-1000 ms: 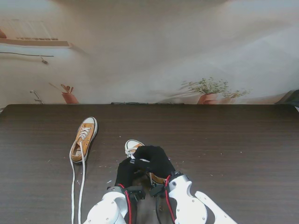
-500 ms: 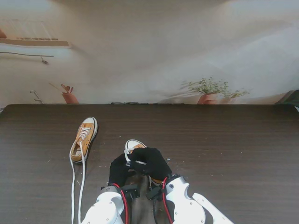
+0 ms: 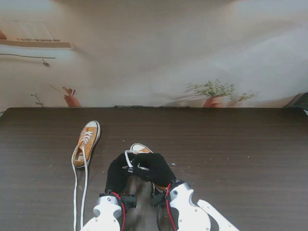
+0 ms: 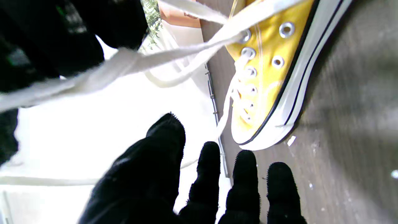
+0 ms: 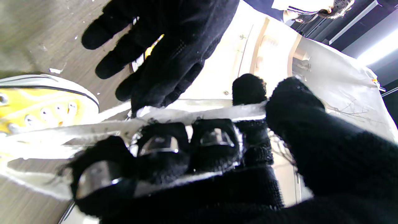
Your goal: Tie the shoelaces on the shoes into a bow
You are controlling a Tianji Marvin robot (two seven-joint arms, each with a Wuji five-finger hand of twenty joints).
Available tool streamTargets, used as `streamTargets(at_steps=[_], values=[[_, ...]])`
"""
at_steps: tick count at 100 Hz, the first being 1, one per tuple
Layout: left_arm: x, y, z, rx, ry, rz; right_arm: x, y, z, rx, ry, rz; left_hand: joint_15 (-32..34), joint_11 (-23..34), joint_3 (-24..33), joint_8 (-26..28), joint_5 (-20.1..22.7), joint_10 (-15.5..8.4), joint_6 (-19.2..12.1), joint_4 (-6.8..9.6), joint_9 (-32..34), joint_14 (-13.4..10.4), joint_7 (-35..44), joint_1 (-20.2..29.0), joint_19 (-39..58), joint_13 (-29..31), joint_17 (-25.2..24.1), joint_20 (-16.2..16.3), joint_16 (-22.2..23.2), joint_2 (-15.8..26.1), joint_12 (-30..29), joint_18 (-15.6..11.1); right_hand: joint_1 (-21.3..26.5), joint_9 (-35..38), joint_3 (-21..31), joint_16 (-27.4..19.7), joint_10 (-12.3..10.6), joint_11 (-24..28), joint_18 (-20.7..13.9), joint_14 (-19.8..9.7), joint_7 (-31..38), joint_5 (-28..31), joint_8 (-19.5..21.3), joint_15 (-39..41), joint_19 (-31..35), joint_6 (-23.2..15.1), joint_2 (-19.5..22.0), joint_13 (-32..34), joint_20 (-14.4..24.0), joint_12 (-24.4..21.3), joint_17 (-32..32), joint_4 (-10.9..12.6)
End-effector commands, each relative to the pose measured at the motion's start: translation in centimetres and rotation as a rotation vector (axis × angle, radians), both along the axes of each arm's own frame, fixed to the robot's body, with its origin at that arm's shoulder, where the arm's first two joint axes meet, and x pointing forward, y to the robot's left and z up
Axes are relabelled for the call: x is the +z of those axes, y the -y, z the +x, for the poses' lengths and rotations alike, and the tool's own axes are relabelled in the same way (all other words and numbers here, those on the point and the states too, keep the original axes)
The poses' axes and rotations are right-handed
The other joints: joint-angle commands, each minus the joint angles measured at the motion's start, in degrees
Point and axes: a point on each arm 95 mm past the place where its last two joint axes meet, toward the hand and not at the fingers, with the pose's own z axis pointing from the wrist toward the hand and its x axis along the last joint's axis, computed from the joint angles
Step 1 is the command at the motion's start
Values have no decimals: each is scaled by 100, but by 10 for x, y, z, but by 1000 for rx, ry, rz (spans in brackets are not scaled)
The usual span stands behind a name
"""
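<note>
The near yellow shoe [image 3: 139,147] lies under both black-gloved hands, only its toe end and part of its heel end showing in the stand view. My right hand [image 3: 153,166] is shut on its white shoelace [image 5: 214,114], pinched between thumb and forefinger. The lace runs taut back to the shoe's eyelets [image 4: 248,53]. My left hand [image 3: 119,171] is beside the right one, with its fingers [image 4: 205,174] spread and nothing in them; its thumb tip comes close to the lace. A lace loop [image 3: 128,158] shows between the hands. A second yellow shoe [image 3: 86,143] lies to the left, untied.
The left shoe's two long laces [image 3: 79,192] trail toward me along the dark wooden table [image 3: 231,154]. Small white crumbs [image 4: 291,140] dot the table near the shoe. A pale backdrop wall [image 3: 159,57] stands behind the table's far edge.
My left hand has drawn leftward, away from the right hand. My right hand has hardly moved, and a lace loop now shows between the hands.
</note>
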Motion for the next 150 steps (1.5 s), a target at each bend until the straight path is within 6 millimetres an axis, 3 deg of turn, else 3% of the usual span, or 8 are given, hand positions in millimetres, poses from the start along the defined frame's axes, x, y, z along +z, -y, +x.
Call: streamTargets(at_steps=[1,15,39,68,86,111,127,150], values=[[0,-7,1,-37,34,30,1,-1,-1,13,-3,-2,-172,-123,809,-62,-179,-257,-1261,-99,-213,-203,-477,-358,-178,-262,-146,27,54,-322,-115,-326,98,276,154,-34,-76,63,109,-146,108,3,88,5,127,-176,-74,145,-47,74,83,81],[-7,-14,6,-121,100,95,1,-2,-1,14,-5,-2,-458,-393,1516,-194,-204,-447,-1715,-43,-485,-384,-1077,-581,-759,-528,-232,-6,18,-638,-214,-469,95,280,151,-34,-70,64,109,-146,107,3,86,5,128,-176,-73,145,-47,74,83,81],[-17,-19,18,-236,154,142,1,-1,-2,16,1,-8,-588,-590,1851,-335,-86,-626,-1976,-48,-559,-496,-1375,-548,-1213,-596,-226,70,23,-968,-323,-524,93,279,156,-34,-68,63,109,-146,111,11,88,5,128,-177,-77,145,-48,73,83,81],[-25,-11,29,-273,192,95,-1,-1,-2,17,0,-15,-481,-506,1958,-251,302,-649,-2047,-79,-342,-507,-1167,-731,-1208,-466,-224,271,121,-976,-297,-482,98,280,157,-34,-69,64,109,-146,110,11,86,5,128,-181,-80,145,-48,74,83,82],[-26,-5,32,-307,198,71,-1,0,-2,16,2,-20,-473,-481,2006,-233,492,-625,-2009,-131,-248,-482,-1115,-1251,-1240,-429,-225,363,139,-965,-280,-462,94,281,154,-34,-64,64,109,-146,112,14,86,5,128,-184,-73,145,-49,74,83,81],[-26,3,35,-292,190,67,-2,3,-2,3,-2,-19,-365,-362,2144,-220,677,-568,-1884,-168,-71,-420,-1062,-1275,-1031,-258,-154,507,187,-1055,-207,-372,98,286,163,-35,-59,66,109,-153,122,8,103,3,128,-164,-85,145,-49,74,83,82],[-27,8,36,-259,180,61,-3,5,-3,-4,-4,-15,-253,-256,1693,-339,1009,-532,-1899,-425,136,-349,-893,-998,-806,-120,-73,478,187,-1038,-150,-295,94,286,164,-34,-60,65,109,-144,125,15,108,7,128,-129,-87,144,-49,73,83,80],[-26,15,39,-214,166,34,-4,5,-3,-11,-2,-8,-136,-156,1146,-602,1246,-490,-1797,-377,317,-284,-593,-743,-569,12,6,387,177,-963,-125,-217,94,296,173,-33,-54,66,105,-148,123,19,114,9,109,-148,-97,145,-64,73,111,81]])
